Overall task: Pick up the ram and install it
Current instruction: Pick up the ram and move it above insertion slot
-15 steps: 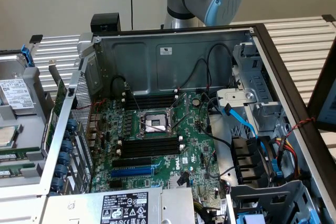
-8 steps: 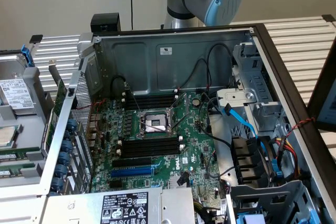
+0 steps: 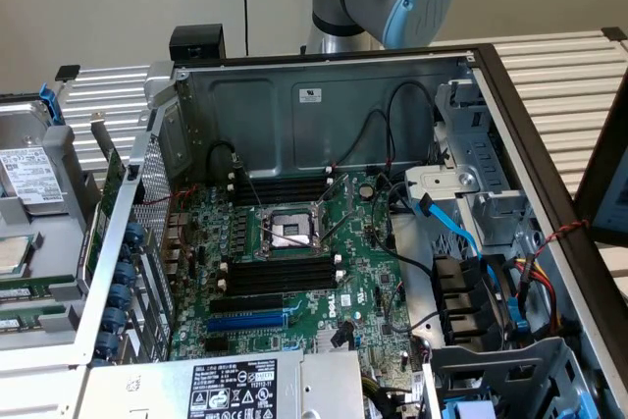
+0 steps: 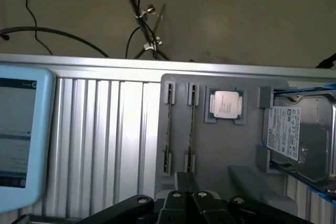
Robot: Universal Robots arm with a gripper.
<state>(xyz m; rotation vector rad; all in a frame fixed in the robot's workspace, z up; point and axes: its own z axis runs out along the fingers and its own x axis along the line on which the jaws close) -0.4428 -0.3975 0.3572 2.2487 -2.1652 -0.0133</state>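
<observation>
Two ram sticks stand on edge in the holders of a grey parts tray (image 4: 210, 150); in the wrist view they are thin strips, one ram stick (image 4: 168, 129) beside the other (image 4: 192, 129). My gripper (image 4: 186, 184) hovers over the near end of these sticks with its fingers together and nothing between them. In the exterior view the same ram sticks (image 3: 29, 293) lie in the tray at the exterior view's left, outside the open computer case (image 3: 324, 95). Inside it, black memory slots (image 3: 280, 272) with white end clips flank the processor socket (image 3: 287, 231).
The tray also carries a processor chip (image 4: 226, 103) and a hard drive (image 4: 299, 135). A blue-framed screen (image 4: 21, 129) lies on the ribbed metal table (image 4: 100, 140). In the case, cables (image 3: 461, 233) and drive bays (image 3: 481, 321) crowd the exterior view's right.
</observation>
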